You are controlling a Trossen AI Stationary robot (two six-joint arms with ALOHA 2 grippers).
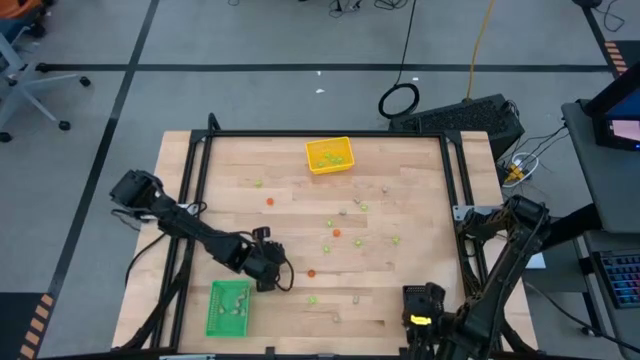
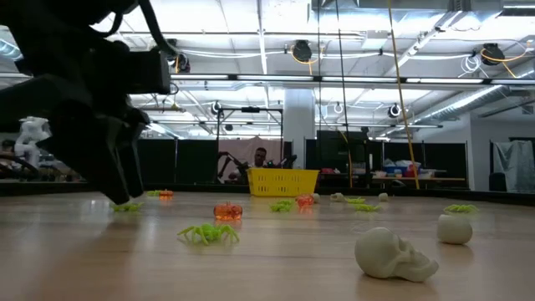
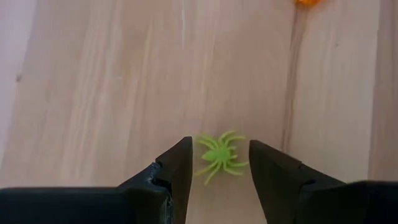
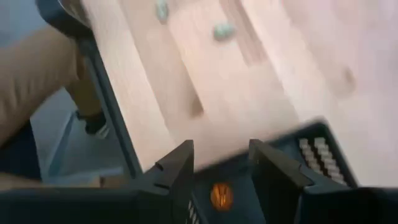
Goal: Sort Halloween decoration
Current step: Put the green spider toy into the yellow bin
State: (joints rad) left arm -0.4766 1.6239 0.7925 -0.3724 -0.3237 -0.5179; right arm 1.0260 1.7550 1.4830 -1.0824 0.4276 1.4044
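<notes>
A: Left pincer (image 3: 219,163)?
B: Low over the table (image 3: 112,87), fingers apart w/ a green spider (image 3: 219,157) lying between the tips, not gripped.
A: Right pincer (image 4: 221,163)?
B: Parted too, holding nothing, at the table's edge above a black tray (image 4: 317,152).

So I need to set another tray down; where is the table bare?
Bare wood lies between the yellow tray and the table's left rail, and along the right side. Crowded: the middle, strewn with tiny decorations, and near the green tray by the left end effector.
</notes>
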